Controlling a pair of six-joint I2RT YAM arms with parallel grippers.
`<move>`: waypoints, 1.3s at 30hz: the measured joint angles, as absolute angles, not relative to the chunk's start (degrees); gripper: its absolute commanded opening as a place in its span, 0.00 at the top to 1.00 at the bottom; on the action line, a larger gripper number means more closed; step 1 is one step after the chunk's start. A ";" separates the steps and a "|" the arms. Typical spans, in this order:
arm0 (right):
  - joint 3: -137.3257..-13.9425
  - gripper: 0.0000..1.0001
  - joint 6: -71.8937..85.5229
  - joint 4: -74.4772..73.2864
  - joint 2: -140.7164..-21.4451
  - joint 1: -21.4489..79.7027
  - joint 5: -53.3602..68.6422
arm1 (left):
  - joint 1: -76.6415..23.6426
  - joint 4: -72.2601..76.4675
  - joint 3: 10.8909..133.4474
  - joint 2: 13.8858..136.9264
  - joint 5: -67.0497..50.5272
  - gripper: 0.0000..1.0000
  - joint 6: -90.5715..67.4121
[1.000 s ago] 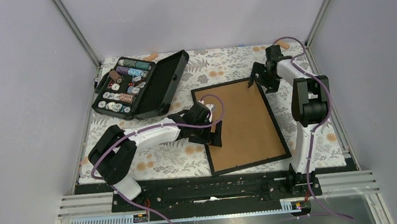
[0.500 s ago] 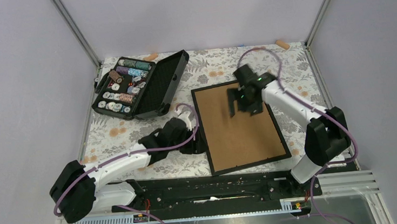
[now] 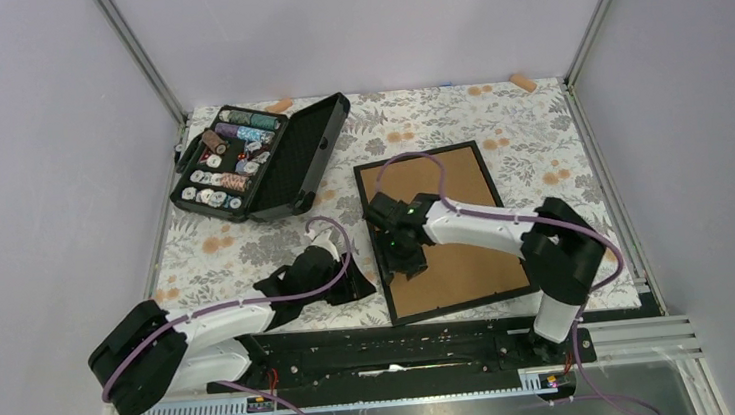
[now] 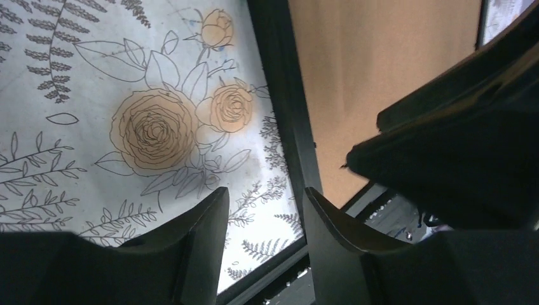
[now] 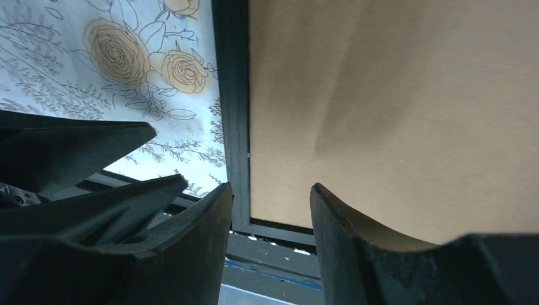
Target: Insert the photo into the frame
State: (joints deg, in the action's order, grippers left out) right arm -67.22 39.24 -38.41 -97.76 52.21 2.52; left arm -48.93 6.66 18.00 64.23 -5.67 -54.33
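Open black case point(image 3: 309, 157) of poker chips point(image 3: 237, 134), frame point(image 5: 232, 95) holding brown board point(image 5: 394, 95), left pincer point(image 4: 266, 194), right pincer point(image 5: 270, 190) part-spread, empty

Frame point(image 3: 470, 277) lies back up, so you can't see its face. From above, right arm point(image 3: 486, 225) covers its left rail. Both wrist views crop it. Chip labels in case point(image 3: 316, 150) are too small to read.

The frame point(image 3: 460, 278) lies right of the chip case point(image 3: 270, 166).
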 measured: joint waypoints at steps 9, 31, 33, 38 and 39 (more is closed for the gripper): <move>-68.66 0.59 44.73 -38.76 -102.80 56.64 -0.89 | -49.32 12.82 17.56 70.24 -5.43 0.52 -55.94; -70.39 0.67 50.02 -39.40 -105.08 57.01 -3.79 | -50.46 23.53 18.83 79.40 -3.55 0.67 -58.76; -69.76 0.68 50.33 -38.44 -105.08 57.01 -3.75 | -50.52 23.62 18.70 79.42 -3.25 0.71 -58.78; -69.14 0.69 50.92 -37.74 -105.08 57.01 -3.53 | -50.52 25.23 18.61 80.75 -3.27 0.73 -58.83; -69.12 0.69 50.98 -37.71 -105.08 57.01 -3.53 | -50.52 25.65 18.61 81.01 -3.40 0.73 -58.89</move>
